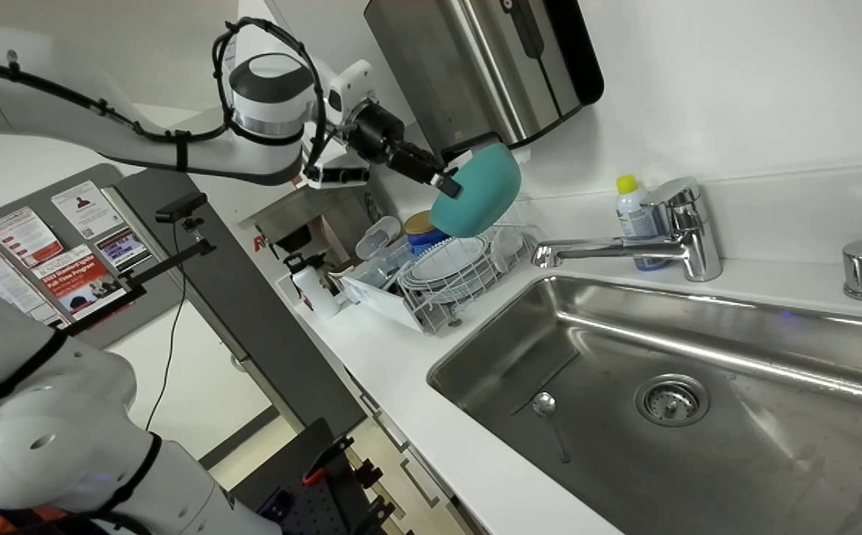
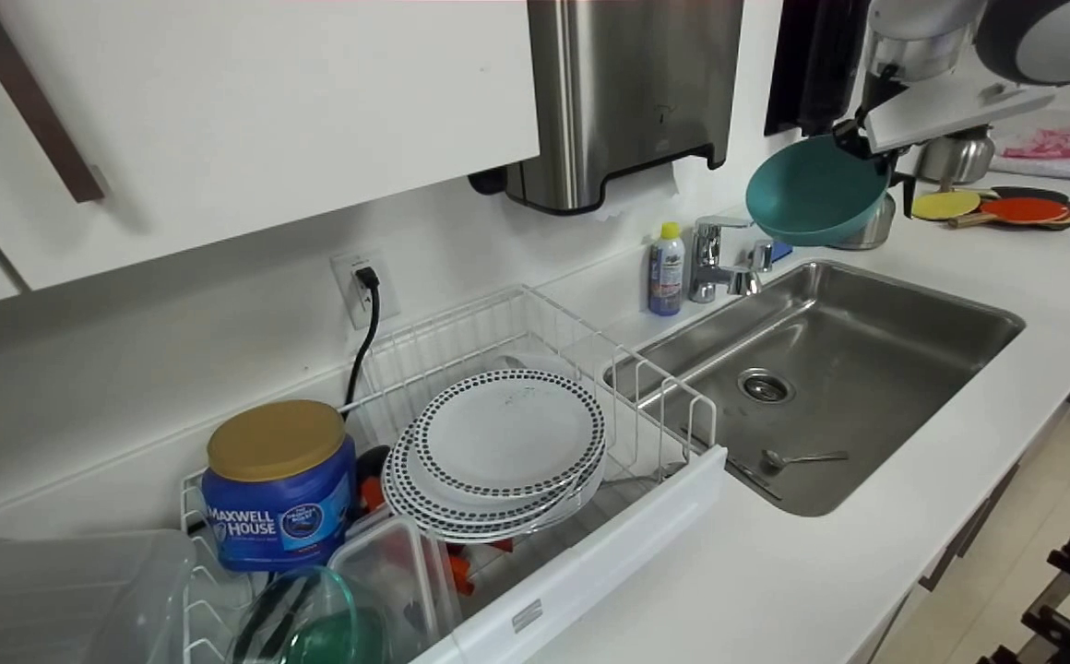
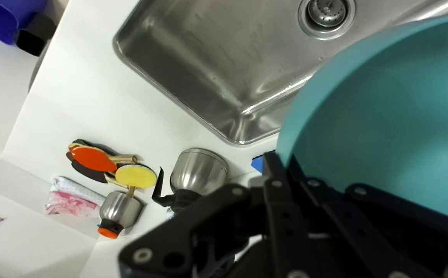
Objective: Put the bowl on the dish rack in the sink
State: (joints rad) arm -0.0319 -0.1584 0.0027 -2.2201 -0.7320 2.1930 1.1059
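The teal bowl (image 1: 484, 192) is held tilted in the air, well above the counter. It also shows in an exterior view (image 2: 816, 189), with its inside facing that camera. In the wrist view the bowl (image 3: 386, 123) fills the right side. My gripper (image 3: 285, 164) is shut on its rim, one finger inside and one outside; it also shows in an exterior view (image 1: 447, 183). The wire dish rack (image 2: 581, 583) stands on the counter beside the sink and holds several plates (image 2: 512, 433). The steel sink (image 1: 743, 461) has a round drain (image 1: 672, 401). The rack is out of the wrist view.
A chrome faucet (image 1: 617, 249) and a spray can (image 2: 666, 272) stand behind the sink. A spoon (image 1: 545, 405) and a knife lie in it. A paper dispenser (image 2: 636, 101) hangs on the wall. A coffee tub (image 2: 279, 503) sits in the rack. Paddles (image 3: 94, 159) and a kettle (image 3: 199, 172) stand beyond.
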